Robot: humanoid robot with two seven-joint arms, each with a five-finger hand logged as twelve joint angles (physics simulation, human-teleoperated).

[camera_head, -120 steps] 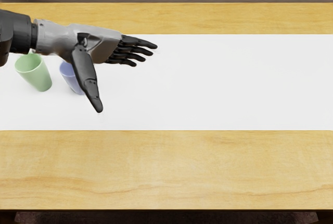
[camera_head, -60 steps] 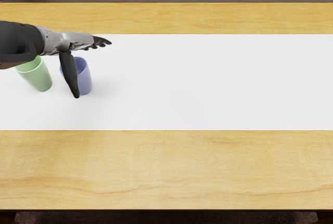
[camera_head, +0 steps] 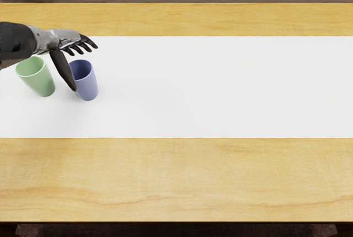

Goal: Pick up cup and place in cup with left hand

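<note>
Reaching over white mat (camera_head: 231, 88) in head view, left hand (camera_head: 62, 41) spreads fingers, gripping nothing, thumb crossing in front of blue cup (camera_head: 87, 86), contact unclear. Blue cup stands upright beside green cup (camera_head: 39, 82), both nearer far edge of table (camera_head: 220, 176) than near edge.

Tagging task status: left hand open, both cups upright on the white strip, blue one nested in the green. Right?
Not nested: the head view shows the blue cup standing apart from the green cup, to its right in the picture. The rest holds: left hand open, both cups upright on the white strip.
</note>
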